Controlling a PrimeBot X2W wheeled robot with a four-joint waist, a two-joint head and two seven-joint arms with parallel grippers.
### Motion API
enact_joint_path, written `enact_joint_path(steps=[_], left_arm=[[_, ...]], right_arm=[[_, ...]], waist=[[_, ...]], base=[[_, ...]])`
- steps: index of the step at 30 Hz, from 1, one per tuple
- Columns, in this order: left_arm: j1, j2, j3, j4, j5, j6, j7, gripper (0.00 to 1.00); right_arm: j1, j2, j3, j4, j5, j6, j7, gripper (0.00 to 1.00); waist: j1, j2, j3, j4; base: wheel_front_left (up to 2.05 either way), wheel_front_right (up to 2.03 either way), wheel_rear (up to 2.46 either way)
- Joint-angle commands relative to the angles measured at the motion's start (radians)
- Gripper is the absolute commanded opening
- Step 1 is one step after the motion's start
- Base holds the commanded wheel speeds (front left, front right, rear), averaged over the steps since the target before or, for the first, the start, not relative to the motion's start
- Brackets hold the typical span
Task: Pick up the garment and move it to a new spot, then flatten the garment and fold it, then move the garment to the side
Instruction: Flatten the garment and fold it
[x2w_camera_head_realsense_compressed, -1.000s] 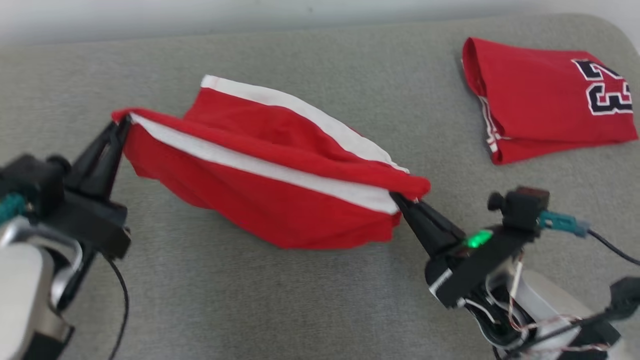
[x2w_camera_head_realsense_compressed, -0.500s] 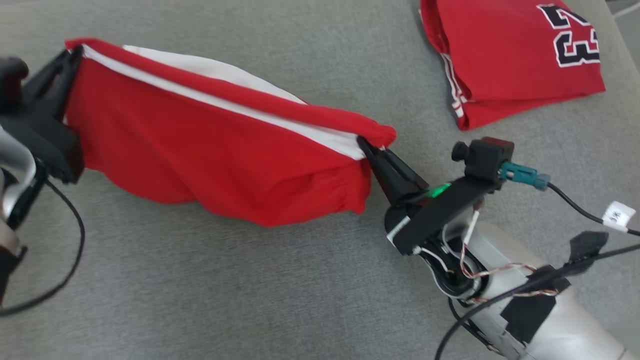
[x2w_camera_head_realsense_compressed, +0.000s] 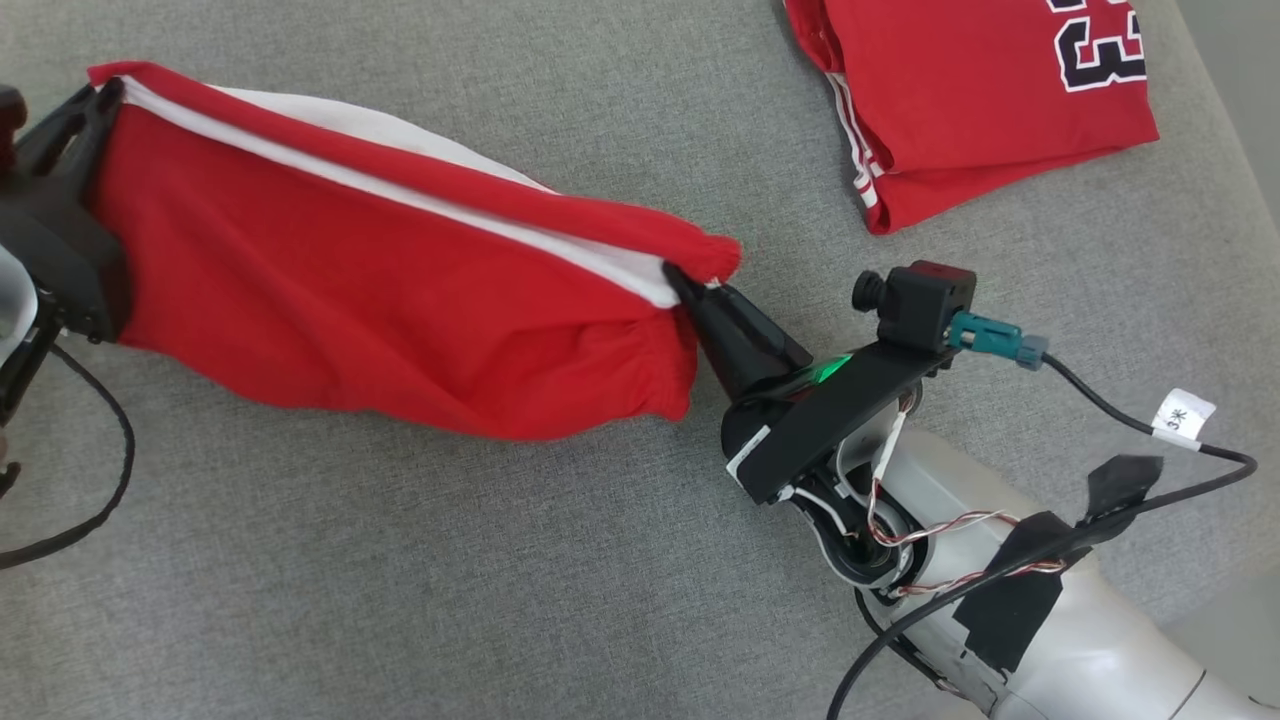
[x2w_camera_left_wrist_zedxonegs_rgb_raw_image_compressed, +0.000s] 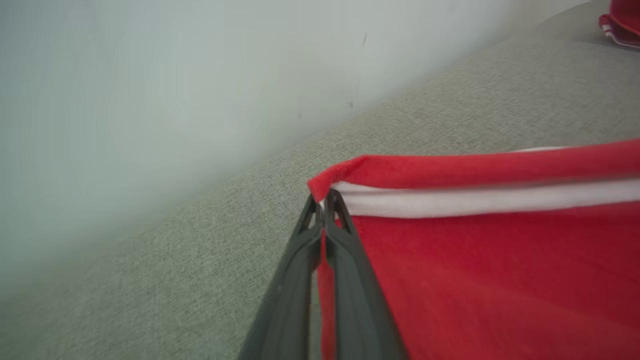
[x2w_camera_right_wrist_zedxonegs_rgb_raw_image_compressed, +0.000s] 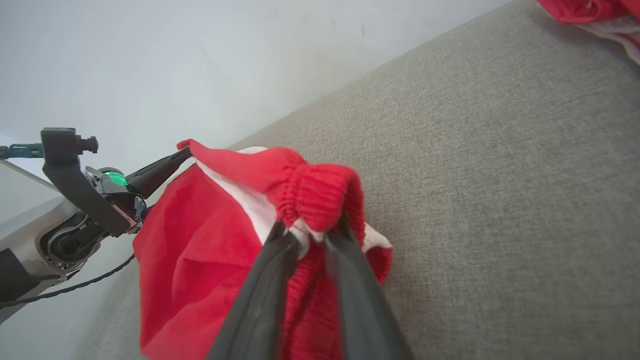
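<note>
Red white-striped fabric garment (x2w_camera_head_realsense_compressed: 380, 300) hung stretched over grey woven cushion (x2w_camera_head_realsense_compressed: 400, 580); left jaws clamped its left end, right jaws its right.

Indoor room; grey upholstered surface (x2w_camera_head_realsense_compressed: 500, 580); pale wall (x2w_camera_left_wrist_zedxonegs_rgb_raw_image_compressed: 150, 75).

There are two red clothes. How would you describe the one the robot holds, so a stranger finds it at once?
Start from the grey fabric surface. Over its left half, a red garment hangs stretched between the left claw and the right claw. Unlike the folded red jersey at the far right, it has two broad white bands and no number.
</note>
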Motion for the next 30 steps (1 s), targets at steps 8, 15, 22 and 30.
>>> enact_joint_path(steps=[8,15,22,30], left_arm=[[0.009,-0.011,-0.036,0.074,-0.046,0.002,-0.125,1.0],[0.068,-0.006,-0.014,0.062,-0.07,0.01,-0.169,1.0],[0.21,0.005,0.093,-0.099,-0.069,0.113,-0.179,1.0],[0.409,-0.021,0.218,-0.305,-0.046,0.191,-0.179,1.0]], right_arm=[[0.034,-0.044,-0.009,0.014,-0.037,0.0,-0.022,1.0],[0.107,-0.09,-0.071,-0.02,-0.107,0.0,-0.035,1.0],[0.223,-0.089,-0.218,-0.095,-0.287,0.0,-0.043,1.0],[0.424,0.011,-0.453,-0.233,-0.561,0.0,-0.042,1.0]], waist=[[-0.0002,-0.0002,-0.065,0.031],[-0.0002,-0.0002,-0.128,0.055],[-0.0002,-0.0002,-0.184,0.079],[-0.0002,-0.0002,-0.216,0.116]], base=[[0.0,0.0,0.0],[0.0,0.0,0.0],[0.0,0.0,0.0],[0.0,0.0,0.0]])
